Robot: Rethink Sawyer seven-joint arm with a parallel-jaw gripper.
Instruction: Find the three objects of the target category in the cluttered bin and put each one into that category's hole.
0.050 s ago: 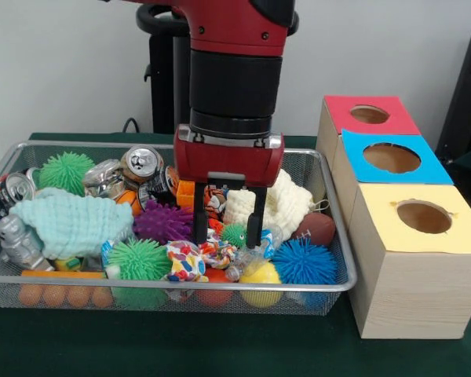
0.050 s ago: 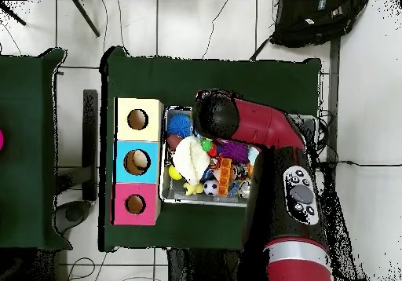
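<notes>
A dark green surface carries your wire mesh bin and, just beside it, three wooden boxes with round holes: yellow-topped, blue-topped and red-topped. Your end effector hangs above the bin with its two black fingers spread apart and nothing between them. Behind the spot under the gap sits a small green spiky ball, with a larger green spiky ball, a purple one and a blue one close by. Which category you want can't be told here; if spiky balls, the nearest lies farther back, so a plain descent won't do.
</notes>
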